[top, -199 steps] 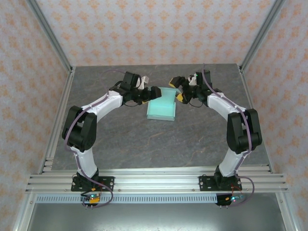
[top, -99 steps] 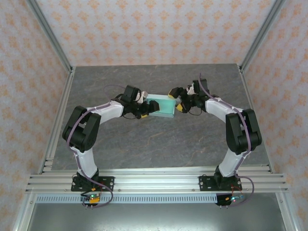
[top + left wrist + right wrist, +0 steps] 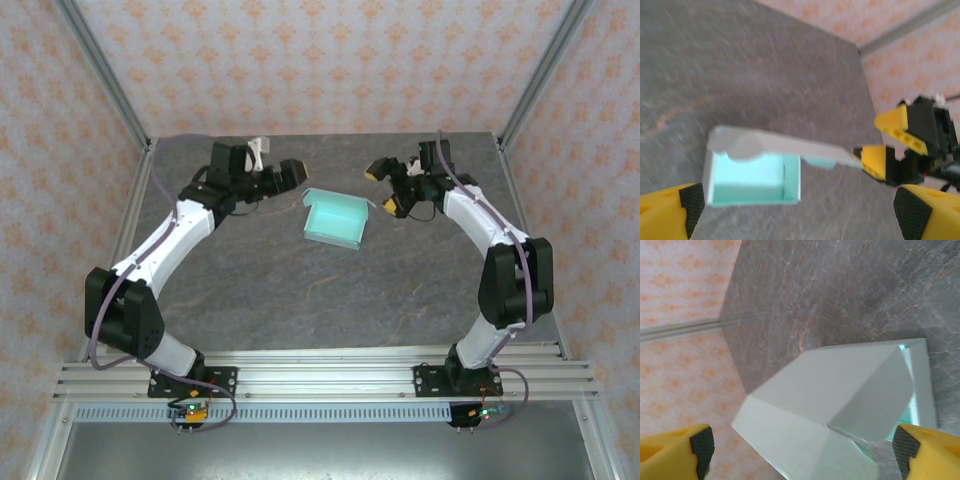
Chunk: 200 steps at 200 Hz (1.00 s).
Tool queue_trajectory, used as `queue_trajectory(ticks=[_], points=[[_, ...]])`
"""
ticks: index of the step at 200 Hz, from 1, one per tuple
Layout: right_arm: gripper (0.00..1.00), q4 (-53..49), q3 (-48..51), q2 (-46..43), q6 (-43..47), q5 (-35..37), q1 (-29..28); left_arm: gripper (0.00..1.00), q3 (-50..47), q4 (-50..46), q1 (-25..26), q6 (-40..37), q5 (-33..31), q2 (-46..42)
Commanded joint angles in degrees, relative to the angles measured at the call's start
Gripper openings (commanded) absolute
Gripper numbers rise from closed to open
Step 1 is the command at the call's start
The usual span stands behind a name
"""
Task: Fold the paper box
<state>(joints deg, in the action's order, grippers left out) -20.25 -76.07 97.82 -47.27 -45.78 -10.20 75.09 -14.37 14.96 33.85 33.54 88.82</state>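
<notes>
The paper box (image 3: 335, 218) lies on the grey table, a pale mint tray with its lid flap partly raised. In the left wrist view the paper box (image 3: 755, 180) shows its mint inside, and a pale flap runs right toward the right gripper (image 3: 885, 145). My left gripper (image 3: 288, 174) hovers open to the box's back left, apart from it; its fingertips (image 3: 687, 207) frame the box from a distance. My right gripper (image 3: 384, 188) stands open just right of the box. In the right wrist view the box (image 3: 840, 390) sits close in front of the open right gripper (image 3: 800, 452).
Patterned walls and metal rails (image 3: 120, 250) bound the grey table (image 3: 330, 300) on three sides. Open table surface lies in front of the box, toward the arm bases.
Both grippers have drawn back from the box's ends. The left arm swung left and toward the back. The box now lies free on the table, slightly turned.
</notes>
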Motion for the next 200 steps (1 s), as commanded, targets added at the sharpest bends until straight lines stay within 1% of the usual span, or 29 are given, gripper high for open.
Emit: queue_trajectory(ticks=[1,9,22,38,46,57,67,91,107,119,150,176,187,200], points=[[0.93,-0.8,1.0,4.4,-11.1,-5.9,-0.1,1.00,5.0,-1.8,-0.3,6.8,2.4,8.6],[0.92,1.5,1.7,4.9,-13.6,-6.5,0.0,1.00,6.2,0.2,-0.3,10.5,5.2,11.7],[0.92,2.3,1.5,5.9,-15.1,-6.5,-0.1,0.99,6.7,4.2,-0.3,15.7,6.9,15.1],[0.91,3.3,1.2,6.6,-16.2,-6.6,-0.5,0.91,6.0,8.8,-0.1,19.3,7.1,17.2],[0.90,4.0,1.1,6.9,-16.9,-6.9,-0.7,0.88,6.0,9.7,0.1,20.3,7.2,18.0],[0.89,4.8,0.9,7.2,-17.7,-7.5,-1.0,0.81,5.9,11.0,0.6,21.3,7.7,18.8],[0.85,5.4,0.8,7.6,-18.1,-7.9,-1.4,0.76,5.8,12.3,1.3,22.1,8.0,19.3],[0.75,5.6,0.3,8.4,-17.9,-8.1,-2.1,0.66,5.5,14.3,3.1,23.1,8.7,19.7],[0.72,5.7,0.5,8.7,-18.0,-7.9,-2.3,0.58,5.1,15.9,4.2,24.5,9.2,20.2],[0.69,5.9,0.7,8.7,-17.7,-7.5,-2.5,0.54,4.7,17.3,5.0,25.6,10.0,20.3],[0.64,5.1,1.2,9.0,-16.1,-7.1,-2.5,0.52,1.8,18.2,5.9,25.7,10.2,19.8],[0.64,-0.6,0.9,9.5,-10.0,-4.0,-2.4,0.50,-1.8,15.8,6.0,22.3,9.5,18.7],[0.64,-3.1,0.8,9.9,-7.8,-2.7,-2.5,0.47,-3.7,14.8,6.0,20.9,9.2,18.6],[0.64,-3.7,1.8,10.2,-6.7,-2.2,-2.5,0.45,-6.1,15.5,6.1,20.3,9.3,18.8]])
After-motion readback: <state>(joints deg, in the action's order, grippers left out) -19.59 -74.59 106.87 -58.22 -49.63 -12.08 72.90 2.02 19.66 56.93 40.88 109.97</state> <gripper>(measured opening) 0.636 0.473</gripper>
